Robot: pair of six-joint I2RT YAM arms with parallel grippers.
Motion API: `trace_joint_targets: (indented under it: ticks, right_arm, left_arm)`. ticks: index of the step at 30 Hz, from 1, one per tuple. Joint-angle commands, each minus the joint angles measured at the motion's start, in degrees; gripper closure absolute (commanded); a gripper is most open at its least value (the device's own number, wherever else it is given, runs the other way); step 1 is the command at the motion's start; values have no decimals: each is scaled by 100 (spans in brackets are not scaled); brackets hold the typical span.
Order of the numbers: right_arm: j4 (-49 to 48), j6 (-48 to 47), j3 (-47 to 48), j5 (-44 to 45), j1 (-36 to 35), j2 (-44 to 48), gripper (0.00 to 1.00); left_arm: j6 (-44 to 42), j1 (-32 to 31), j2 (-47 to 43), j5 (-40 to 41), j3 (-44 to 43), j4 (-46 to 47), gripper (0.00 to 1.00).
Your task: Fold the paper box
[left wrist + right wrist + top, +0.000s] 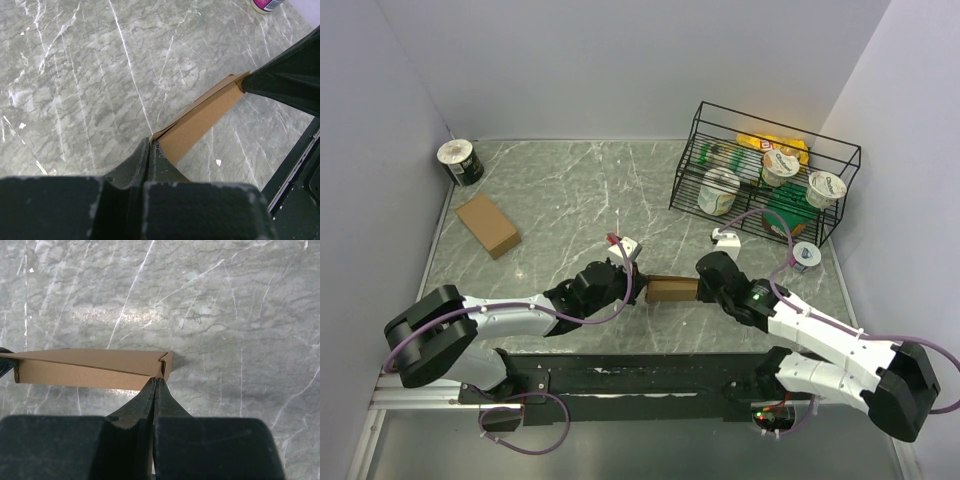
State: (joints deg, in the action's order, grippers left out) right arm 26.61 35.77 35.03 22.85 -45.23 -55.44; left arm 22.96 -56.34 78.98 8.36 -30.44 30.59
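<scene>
The paper box [670,289] is a small flat brown cardboard box lying lengthwise between my two grippers near the table's front. My left gripper [638,288] is shut, and its tips touch the box's left end. In the left wrist view the closed jaws [151,142] meet the box [200,122] at its near corner, where a thin flap edge runs. My right gripper [700,290] is shut too, against the box's right end. The right wrist view has the tips [157,379] at the end corner of the box [85,367].
A second, formed brown cardboard box [488,224] lies at the left. A tin [460,162] stands in the back left corner. A black wire rack [760,175] with yogurt cups fills the back right. A small cup [805,255] lies near it.
</scene>
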Motion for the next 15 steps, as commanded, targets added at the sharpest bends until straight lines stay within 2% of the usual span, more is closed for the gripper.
trace_joint_targets:
  ticks: [1,9,14,15]
  right_arm:
    - [793,0,66,193,14,-265,100]
    - [582,123,-101,-35,6,-529,100]
    - [871,45,74,79,-3,-205,100]
    - [933,36,101,97,-3,-143,95]
  left_arm:
    - [-134,26,-102,113,-33,61,99]
    - [-134,26,-76,113,-50,61,99]
    - [-274,35,-76,96,-41,53,99]
    - [-344,26,-84,78,-41,52,99]
